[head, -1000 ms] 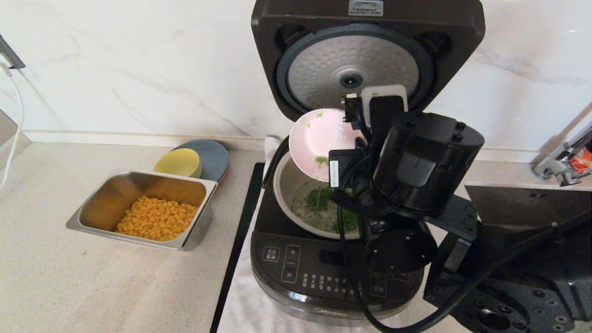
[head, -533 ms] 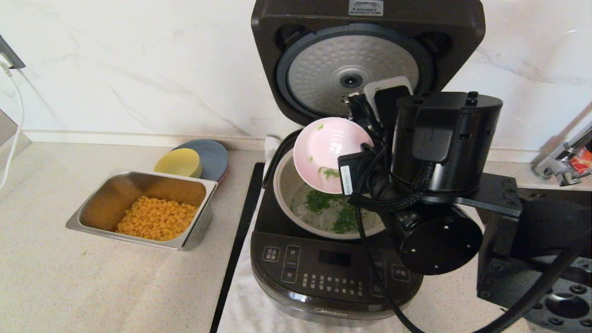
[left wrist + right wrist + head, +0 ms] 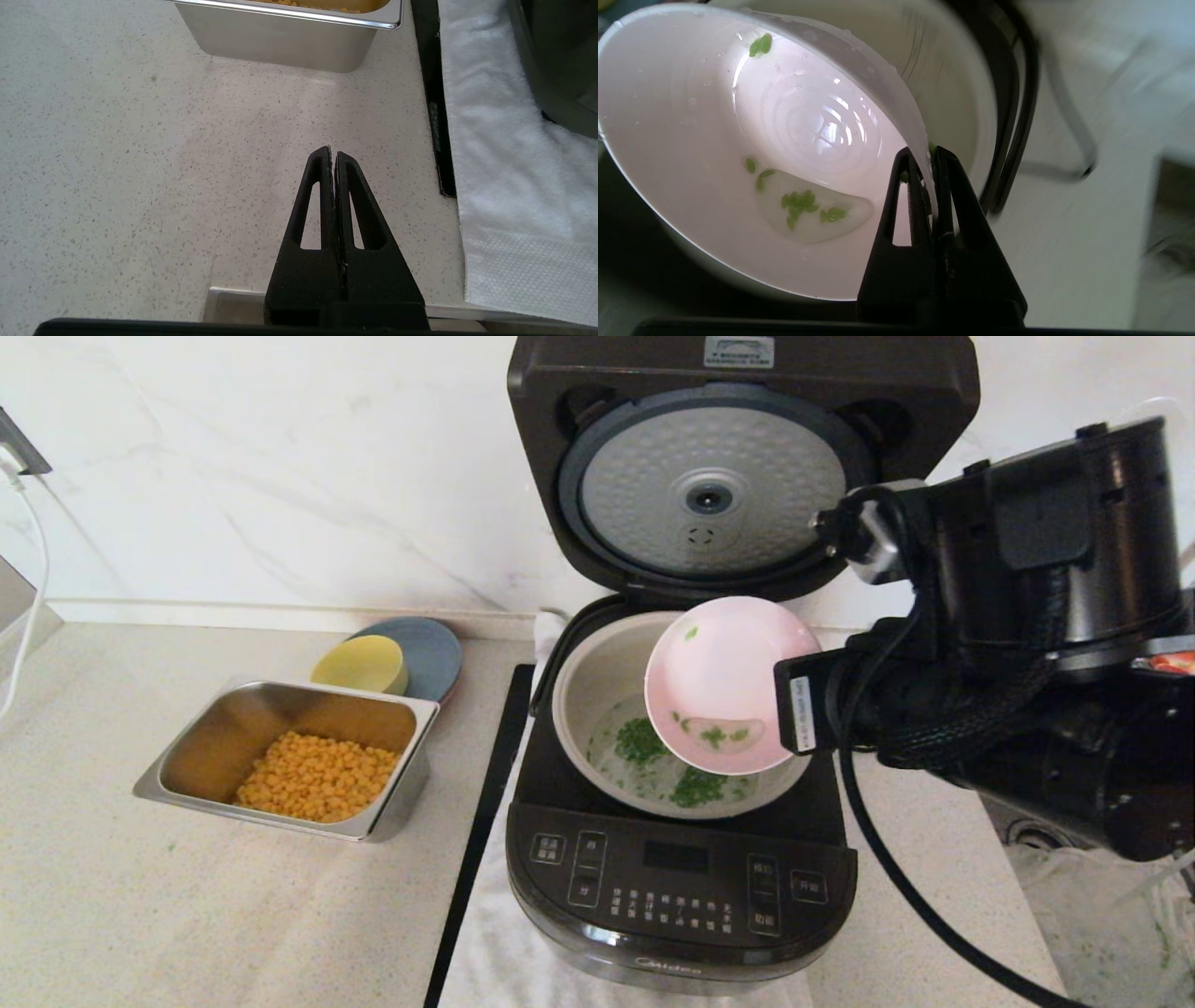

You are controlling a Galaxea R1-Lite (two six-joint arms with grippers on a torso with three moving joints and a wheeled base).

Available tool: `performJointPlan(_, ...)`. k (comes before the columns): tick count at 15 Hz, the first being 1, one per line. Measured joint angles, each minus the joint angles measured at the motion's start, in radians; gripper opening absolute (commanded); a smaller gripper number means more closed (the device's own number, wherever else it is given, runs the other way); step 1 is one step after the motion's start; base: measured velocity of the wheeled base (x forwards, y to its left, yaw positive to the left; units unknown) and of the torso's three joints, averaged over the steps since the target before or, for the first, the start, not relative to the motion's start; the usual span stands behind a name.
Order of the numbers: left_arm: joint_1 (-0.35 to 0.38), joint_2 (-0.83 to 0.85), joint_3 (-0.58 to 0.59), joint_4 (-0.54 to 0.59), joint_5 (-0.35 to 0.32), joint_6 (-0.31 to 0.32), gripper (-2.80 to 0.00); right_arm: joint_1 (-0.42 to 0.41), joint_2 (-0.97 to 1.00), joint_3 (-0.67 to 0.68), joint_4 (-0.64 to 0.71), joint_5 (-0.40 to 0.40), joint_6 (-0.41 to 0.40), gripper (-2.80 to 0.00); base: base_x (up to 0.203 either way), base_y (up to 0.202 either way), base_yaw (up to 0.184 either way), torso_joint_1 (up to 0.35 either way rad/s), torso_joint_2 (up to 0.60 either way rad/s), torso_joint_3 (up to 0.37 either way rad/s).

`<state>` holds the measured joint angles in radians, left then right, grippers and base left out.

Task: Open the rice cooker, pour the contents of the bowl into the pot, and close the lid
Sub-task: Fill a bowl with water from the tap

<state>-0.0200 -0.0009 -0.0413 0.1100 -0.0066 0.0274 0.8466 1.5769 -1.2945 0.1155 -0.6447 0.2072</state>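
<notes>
The black rice cooker (image 3: 677, 887) stands with its lid (image 3: 738, 457) raised, silver underside facing me. Its grey pot (image 3: 597, 681) holds water and chopped green herbs (image 3: 639, 739). My right gripper (image 3: 927, 154) is shut on the rim of the pink bowl (image 3: 724, 677) (image 3: 738, 154), which hangs tilted over the pot's right side. A small puddle and a few green bits (image 3: 803, 205) remain in the bowl. My left gripper (image 3: 332, 154) is shut on nothing, low over the counter left of the cooker.
A steel tray (image 3: 187, 761) of corn kernels (image 3: 317, 777) sits left of the cooker, with a yellow bowl (image 3: 359, 665) on a blue plate (image 3: 431, 653) behind it. A white towel (image 3: 504, 163) lies under the cooker. A tap (image 3: 1134, 658) stands at the far right.
The right arm has swung to the right, carrying the bowl from the pot's back left to its right side. The bowl has turned more upright.
</notes>
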Motion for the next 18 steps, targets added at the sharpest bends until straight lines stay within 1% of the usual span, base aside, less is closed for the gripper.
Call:
performJointPlan(2, 0.000, 0.000, 0.000, 0.000, 0.000, 0.000, -2.80, -0.035, -0.045, -0.056, 0.178, 0.115, 0.111, -2.80, 0.000, 0.000, 0.000, 0.000, 0.00, 0.000)
performJointPlan(4, 0.000, 0.000, 0.000, 0.000, 0.000, 0.000, -2.80, -0.087, -0.093, -0.113, 0.363, 0.249, 0.194, -2.80, 0.000, 0.000, 0.000, 0.000, 0.00, 0.000)
performJointPlan(6, 0.000, 0.000, 0.000, 0.000, 0.000, 0.000, -2.80, -0.147, -0.147, -0.133, 0.535, 0.347, 0.218, -2.80, 0.000, 0.000, 0.000, 0.000, 0.00, 0.000)
performJointPlan(7, 0.000, 0.000, 0.000, 0.000, 0.000, 0.000, -2.80, -0.173, -0.175, -0.129, 0.590, 0.377, 0.220, -2.80, 0.000, 0.000, 0.000, 0.000, 0.00, 0.000)
performJointPlan(9, 0.000, 0.000, 0.000, 0.000, 0.001, 0.000, -2.80, -0.241, -0.239, -0.104, 0.656, 0.454, 0.221, -2.80, 0.000, 0.000, 0.000, 0.000, 0.00, 0.000)
performJointPlan(11, 0.000, 0.000, 0.000, 0.000, 0.000, 0.000, -2.80, -0.342, -0.295, -0.085, 0.730, 0.537, 0.220, -2.80, 0.000, 0.000, 0.000, 0.000, 0.00, 0.000)
performJointPlan(12, 0.000, 0.000, 0.000, 0.000, 0.000, 0.000, -2.80, -0.408, -0.318, -0.072, 0.757, 0.573, 0.219, -2.80, 0.000, 0.000, 0.000, 0.000, 0.00, 0.000)
performJointPlan(14, 0.000, 0.000, 0.000, 0.000, 0.000, 0.000, -2.80, -0.583, -0.353, -0.034, 0.778, 0.647, 0.207, -2.80, 0.000, 0.000, 0.000, 0.000, 0.00, 0.000)
performJointPlan(16, 0.000, 0.000, 0.000, 0.000, 0.000, 0.000, -2.80, -0.777, -0.374, 0.022, 0.780, 0.708, 0.192, -2.80, 0.000, 0.000, 0.000, 0.000, 0.00, 0.000)
performJointPlan(18, 0.000, 0.000, 0.000, 0.000, 0.001, 0.000, -2.80, -0.975, -0.380, 0.106, 0.739, 0.758, 0.178, -2.80, 0.000, 0.000, 0.000, 0.000, 0.00, 0.000)
